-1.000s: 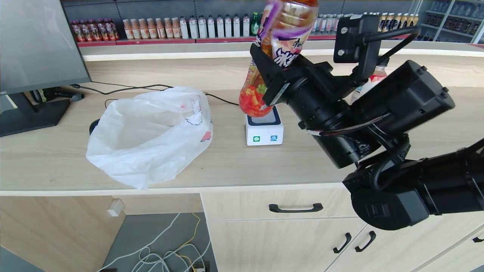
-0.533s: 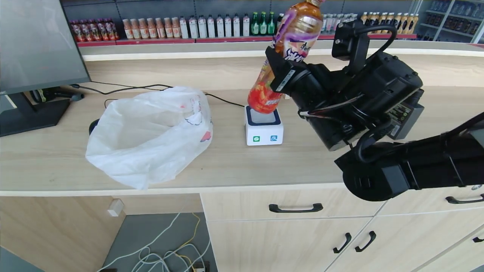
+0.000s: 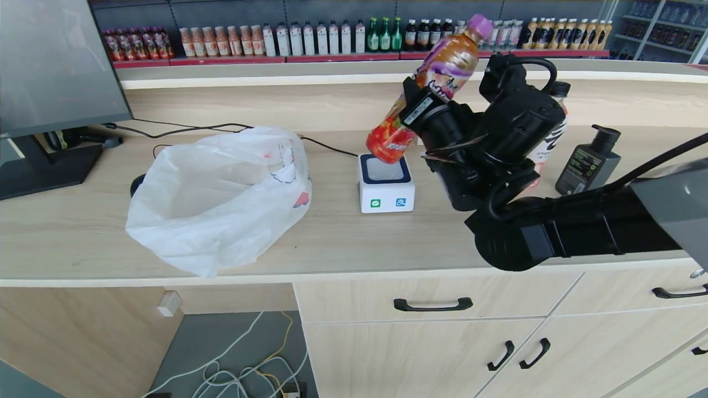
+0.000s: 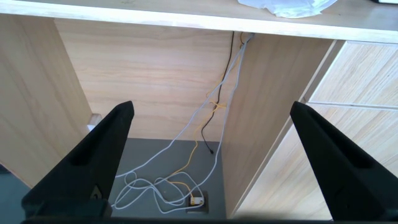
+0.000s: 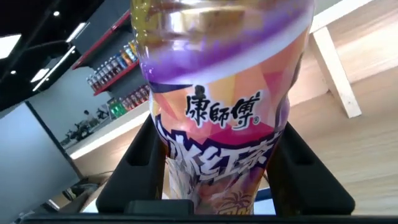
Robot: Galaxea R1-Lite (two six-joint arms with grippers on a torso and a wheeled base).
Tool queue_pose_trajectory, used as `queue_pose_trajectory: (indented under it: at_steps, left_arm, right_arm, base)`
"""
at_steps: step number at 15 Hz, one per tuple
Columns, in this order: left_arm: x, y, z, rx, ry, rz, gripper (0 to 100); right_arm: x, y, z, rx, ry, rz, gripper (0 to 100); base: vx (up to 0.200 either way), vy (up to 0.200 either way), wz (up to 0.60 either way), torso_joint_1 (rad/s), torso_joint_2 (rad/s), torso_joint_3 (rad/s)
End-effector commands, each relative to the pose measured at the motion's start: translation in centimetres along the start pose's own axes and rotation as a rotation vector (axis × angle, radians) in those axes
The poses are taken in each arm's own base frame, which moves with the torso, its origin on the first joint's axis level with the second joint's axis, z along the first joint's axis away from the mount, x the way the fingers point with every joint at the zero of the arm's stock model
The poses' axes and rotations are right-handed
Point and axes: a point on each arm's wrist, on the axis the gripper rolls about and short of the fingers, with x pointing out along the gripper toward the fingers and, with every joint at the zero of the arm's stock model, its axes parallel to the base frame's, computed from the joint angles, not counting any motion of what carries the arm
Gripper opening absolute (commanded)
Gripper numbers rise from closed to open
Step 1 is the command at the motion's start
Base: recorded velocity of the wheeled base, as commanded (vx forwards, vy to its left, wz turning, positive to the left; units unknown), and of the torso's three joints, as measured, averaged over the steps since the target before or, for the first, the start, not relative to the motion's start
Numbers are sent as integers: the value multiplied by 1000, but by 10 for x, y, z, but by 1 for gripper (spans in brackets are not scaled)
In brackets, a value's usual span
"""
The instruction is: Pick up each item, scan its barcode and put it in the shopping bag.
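**A:** Head view, from the left: we see the shopping bag (image 3: 218,193) slumped open on the counter (image 3: 343,243). Then comes the scanner (image 3: 385,190), with the drink bottle (image 3: 449,66) tilted just above its window, base down and cap leaning away to the right.

**B:** How do we expect it to handle?

**A:** Full, we judge, so fairly heavy. It's smooth plastic under a slick label, stiff enough to squeeze. The right gripper (image 3: 423,108) has it clamped at the waist between both fingers, which looks the best hold to us.

**B:** And the arm?

**A:** It comes in low from the right, wrist bent up toward the scanner. Further right, a dark pump bottle (image 3: 589,161) stands on the counter.

**B:** The left gripper (image 4: 214,168)?

**A:** Below the counter edge, fingers wide apart, holding nothing.
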Motion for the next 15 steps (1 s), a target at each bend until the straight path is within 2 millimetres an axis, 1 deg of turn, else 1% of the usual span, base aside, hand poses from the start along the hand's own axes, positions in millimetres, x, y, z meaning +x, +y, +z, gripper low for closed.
queue_pose_trajectory:
  at_steps: [1,4,6,8,10,13,15]
  left_arm:
    - [0,0,0,0,0,0,100]
    - [0,0,0,0,0,0,100]
    - [0,0,0,0,0,0,100]
    - [0,0,0,0,0,0,100]
    - [0,0,0,0,0,-1,100]
    - [0,0,0,0,0,0,100]
    - [0,0,0,0,0,0,100]
  right_arm:
    - [8,2,-1,64,-6,-39,0]
    - [19,7,-2,192,2,-124,0]
    - [19,4,-9,239,48,-178,0]
    - [22,-3,-23,298,68,-204,0]
    - [24,-6,-26,367,60,-211,0]
    - [24,-9,-32,419,61,-222,0]
    - [25,-13,-35,417,63,-231,0]
  base:
    - [0,0,0,0,0,0]
    - [0,0,0,0,0,0]
    - [0,0,0,0,0,0]
    - [0,0,0,0,0,0]
    - [0,0,0,0,0,0]
    - [0,0,0,0,0,0]
    - [0,0,0,0,0,0]
